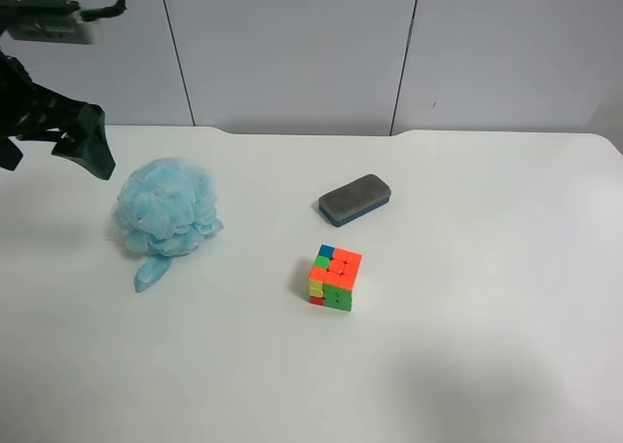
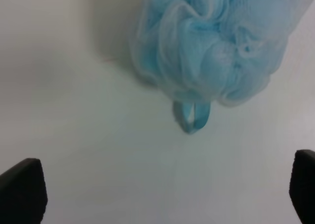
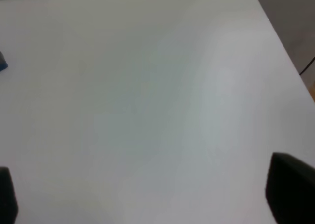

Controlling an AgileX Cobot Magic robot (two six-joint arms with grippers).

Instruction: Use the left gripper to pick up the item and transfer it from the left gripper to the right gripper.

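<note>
The left gripper (image 2: 165, 189) hangs over the white table (image 2: 74, 111) with its jaws spread wide and nothing between them. Only its two black fingertips (image 2: 22, 192) show, at opposite edges of the left wrist view. Just ahead of that open gap lies the pouf (image 2: 211, 42), a ruffled light-blue ball resting on the table. Its short looped tail (image 2: 193, 116) points back toward the gripper. Neither finger touches pouf or tail.

In the exterior high view this gripper is raised at the view's left edge, under a silver-white block (image 1: 54, 24) with a black cable (image 1: 112, 0). The pouf sits near it, lower and toward the view's right, clear of the black fingers.

Farther to that view's right stands the cube (image 1: 335, 277), well apart from the pouf. The eraser (image 1: 355, 200) lies beyond the cube, toward the wall (image 1: 292, 44).

The right gripper (image 3: 147, 197) is over bare table, its fingers (image 3: 290, 189) wide apart and gripping nothing; the pouf is not in its view.
</note>
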